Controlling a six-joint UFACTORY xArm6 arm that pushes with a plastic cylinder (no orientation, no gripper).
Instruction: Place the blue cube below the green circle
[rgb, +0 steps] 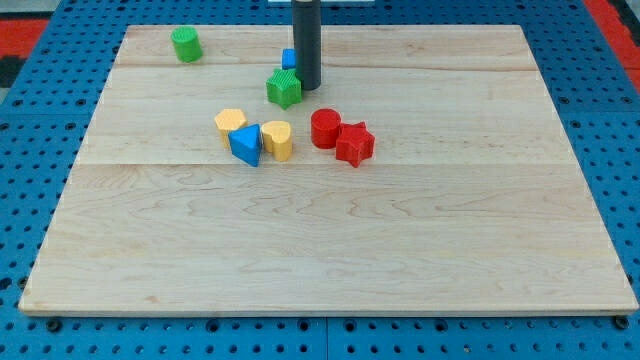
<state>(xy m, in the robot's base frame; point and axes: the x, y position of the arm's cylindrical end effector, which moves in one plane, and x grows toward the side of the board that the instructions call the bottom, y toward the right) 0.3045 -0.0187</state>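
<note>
My tip (307, 86) is in front of the blue cube (288, 59), beside the green star (284, 89).

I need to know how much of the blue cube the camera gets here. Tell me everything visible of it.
Only a sliver of the blue cube shows, near the view's top centre. My tip and rod cover its right side, and the green star block sits just below it, seemingly touching. It looks like plain solid blue and rests flat on the wooden board.

Pale wooden board (330, 250) with eight small blocks: green, blue, yellow, red.
</note>
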